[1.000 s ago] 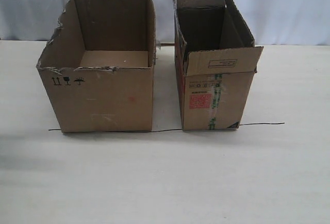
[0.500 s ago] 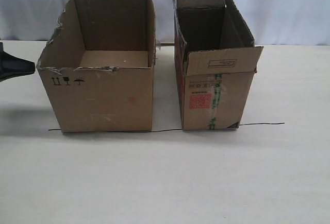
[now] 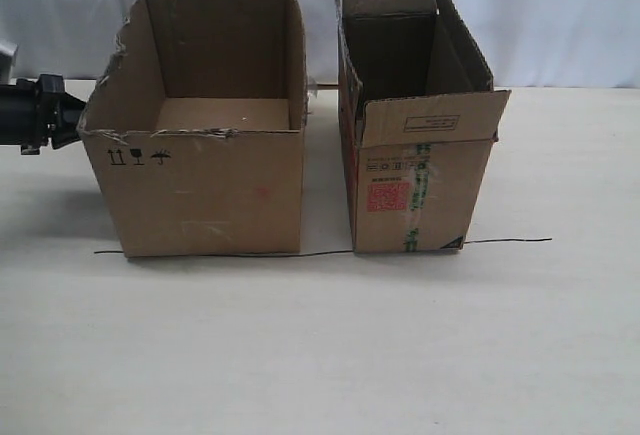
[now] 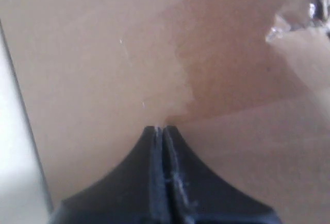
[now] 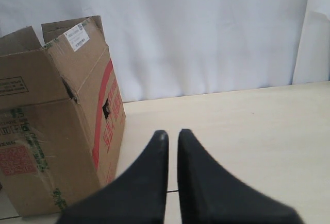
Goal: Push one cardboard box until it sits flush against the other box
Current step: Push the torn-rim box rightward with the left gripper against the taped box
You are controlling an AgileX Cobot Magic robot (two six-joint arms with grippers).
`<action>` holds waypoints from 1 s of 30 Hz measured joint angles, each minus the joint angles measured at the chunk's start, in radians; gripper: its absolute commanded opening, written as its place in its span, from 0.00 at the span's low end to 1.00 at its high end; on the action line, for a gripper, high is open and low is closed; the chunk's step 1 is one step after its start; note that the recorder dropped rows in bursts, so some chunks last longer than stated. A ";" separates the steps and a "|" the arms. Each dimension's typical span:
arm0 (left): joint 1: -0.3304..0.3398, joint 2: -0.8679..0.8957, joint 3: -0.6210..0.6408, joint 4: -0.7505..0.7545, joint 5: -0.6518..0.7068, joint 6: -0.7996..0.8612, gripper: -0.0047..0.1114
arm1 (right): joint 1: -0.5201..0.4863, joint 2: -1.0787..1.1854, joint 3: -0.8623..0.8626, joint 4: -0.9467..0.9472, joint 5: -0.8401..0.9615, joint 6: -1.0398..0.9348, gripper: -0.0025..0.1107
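The wide, squat cardboard box [image 3: 200, 190] with the ragged rim stands on the left of the table. The taller other box [image 3: 410, 195], with red print and green tape, stands to its right, and a narrow gap separates them. My left gripper [image 3: 78, 121] is shut and its tips press against the squat box's left wall, just under the torn rim. The left wrist view shows the closed tips [image 4: 161, 128] touching plain brown cardboard [image 4: 93, 54]. My right gripper [image 5: 171, 134] is out of the exterior view. It hovers shut and holds nothing, to the right of the tall box [image 5: 51, 131].
A thin black line [image 3: 510, 241] runs across the pale table [image 3: 320, 355] along both boxes' front edges. A white curtain [image 3: 560, 15] hangs behind the table. The tall box's front flap [image 3: 430, 115] folds outward.
My left gripper came in from the left edge and reached the squat box's left wall. The box has slid slightly right, narrowing the gap to the tall box.
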 measured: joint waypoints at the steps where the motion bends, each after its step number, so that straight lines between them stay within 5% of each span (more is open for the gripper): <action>1: -0.005 0.006 -0.009 -0.002 0.003 -0.002 0.04 | 0.000 0.000 0.000 0.000 0.000 0.000 0.07; 30: -0.063 0.035 -0.132 -0.018 -0.066 -0.027 0.04 | 0.000 0.000 0.000 0.000 0.000 0.000 0.07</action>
